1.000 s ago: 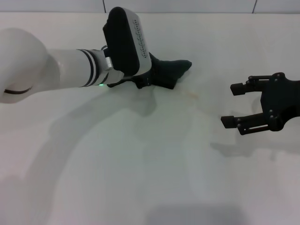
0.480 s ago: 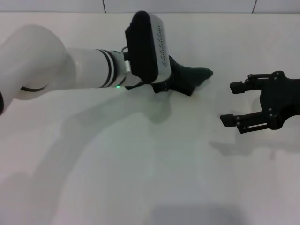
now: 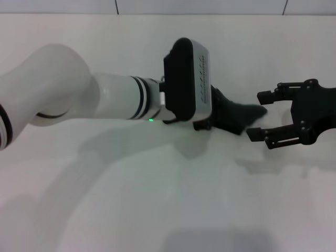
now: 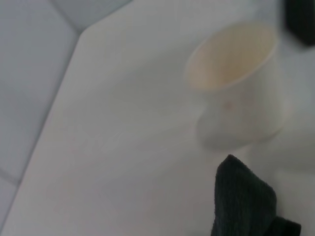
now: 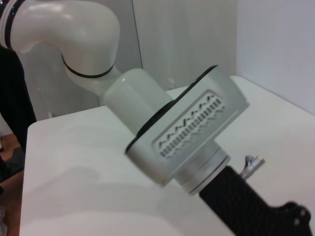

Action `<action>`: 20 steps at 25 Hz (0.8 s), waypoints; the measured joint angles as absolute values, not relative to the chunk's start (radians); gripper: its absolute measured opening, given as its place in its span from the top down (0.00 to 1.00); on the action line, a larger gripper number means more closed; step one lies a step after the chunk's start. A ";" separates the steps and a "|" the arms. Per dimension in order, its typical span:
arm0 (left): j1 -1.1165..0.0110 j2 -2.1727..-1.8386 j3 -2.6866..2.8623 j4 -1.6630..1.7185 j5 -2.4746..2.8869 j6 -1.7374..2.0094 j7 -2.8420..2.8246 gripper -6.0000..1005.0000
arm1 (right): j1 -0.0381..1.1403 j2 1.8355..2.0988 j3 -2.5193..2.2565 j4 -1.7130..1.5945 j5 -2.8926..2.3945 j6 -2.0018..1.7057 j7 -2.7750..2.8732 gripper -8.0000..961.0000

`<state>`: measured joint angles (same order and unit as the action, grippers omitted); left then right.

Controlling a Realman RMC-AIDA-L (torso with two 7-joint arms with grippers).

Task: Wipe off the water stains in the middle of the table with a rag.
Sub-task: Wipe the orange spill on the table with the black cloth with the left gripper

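Observation:
The dark rag [image 3: 233,115] lies pressed on the white table [image 3: 157,199] right of centre, trailing from under my left arm's wrist housing. My left gripper [image 3: 203,125] is mostly hidden beneath that housing and is shut on the rag. The rag's tip reaches between the spread fingers of my right gripper [image 3: 258,116], which hovers open at the right edge. In the left wrist view the rag [image 4: 246,201] shows as a dark fold. The water stains are hidden under the rag and arm.
A white paper cup [image 4: 236,83] stands on the table beyond the rag in the left wrist view. The left arm's housing [image 5: 187,132] fills the right wrist view. The table's far edge meets a grey wall [image 3: 199,6].
My left arm has swept the rag to the right across the table's middle, over the spot where a faint stain showed, until it reaches the right gripper. The right arm has stayed still.

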<state>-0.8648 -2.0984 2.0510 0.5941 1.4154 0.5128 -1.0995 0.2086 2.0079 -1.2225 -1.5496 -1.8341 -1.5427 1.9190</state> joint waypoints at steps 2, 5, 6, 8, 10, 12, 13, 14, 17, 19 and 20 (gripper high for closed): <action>-0.849 -2.098 2.058 0.623 1.412 0.539 -1.100 0.93 | 0.209 2.008 -1.223 -1.550 -1.834 -1.543 1.919 0.12; -0.824 -2.096 2.060 0.663 1.411 0.572 -1.100 0.93 | 0.209 2.008 -1.222 -1.551 -1.834 -1.543 1.919 0.12; -0.819 -2.096 2.060 0.670 1.412 0.579 -1.099 0.93 | 0.209 2.008 -1.222 -1.551 -1.834 -1.543 1.919 0.12; -0.812 -2.095 2.061 0.676 1.414 0.591 -1.096 0.93 | 0.210 2.008 -1.221 -1.551 -1.834 -1.542 1.919 0.12; -0.811 -2.095 2.060 0.669 1.416 0.589 -1.095 0.93 | 0.210 2.008 -1.221 -1.551 -1.834 -1.541 1.919 0.12; -0.813 -2.094 2.056 0.655 1.417 0.582 -1.095 0.93 | 0.210 2.008 -1.221 -1.551 -1.834 -1.540 1.919 0.12; -0.814 -2.094 2.054 0.650 1.416 0.580 -1.095 0.93 | 0.211 2.008 -1.221 -1.551 -1.834 -1.538 1.919 0.12; -0.816 -2.093 2.051 0.643 1.416 0.576 -1.095 0.93 | 0.211 2.008 -1.221 -1.551 -1.834 -1.536 1.919 0.12; -0.820 -2.091 2.036 0.620 1.419 0.556 -1.092 0.93 | 0.212 2.008 -1.224 -1.550 -1.835 -1.529 1.919 0.13; -0.827 -2.091 2.027 0.596 1.421 0.539 -1.090 0.93 | 0.212 2.008 -1.227 -1.549 -1.835 -1.528 1.919 0.13; -0.831 -2.090 2.024 0.588 1.421 0.530 -1.090 0.93 | 0.212 2.008 -1.227 -1.549 -1.835 -1.528 1.919 0.13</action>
<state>-0.8309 -2.0896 2.0241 0.5878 1.4214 0.5305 -1.0897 0.2118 2.0080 -1.2275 -1.5487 -1.8347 -1.5281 1.9190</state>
